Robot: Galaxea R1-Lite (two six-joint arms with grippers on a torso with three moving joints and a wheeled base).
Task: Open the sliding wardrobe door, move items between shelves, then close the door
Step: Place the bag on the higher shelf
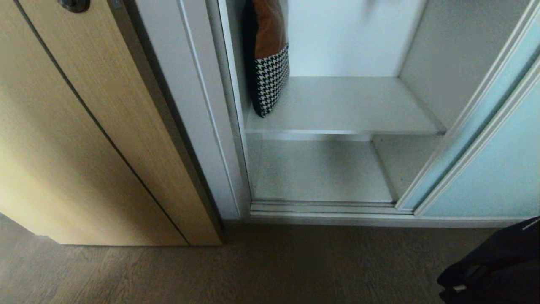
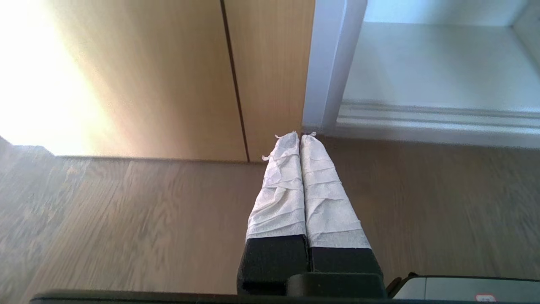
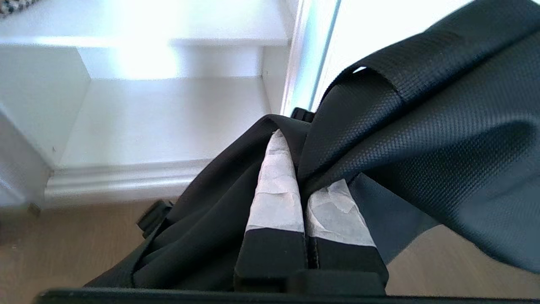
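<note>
The right claw is clamped on the black bag, its taped fingers pinching a fold of the fabric close under the strap. Most of the bag hangs around and beside the claw rather than inside it, so the pinch near the strap looks meant to carry the soft weight without it slipping. In the head view only a corner of the bag shows, low at the right and off the floor.

Ahead of the claw lies the door track, then the lower shelf, bare. Above and beyond it is the upper shelf, where a houndstooth cushion leans on the left side wall. The door stands slid aside just beside the bag, leaving the opening free, so the bag seems held ready for a shelf.

The left claw hangs idle, fingers pressed together and holding nothing, over the floor before the wooden room door.
</note>
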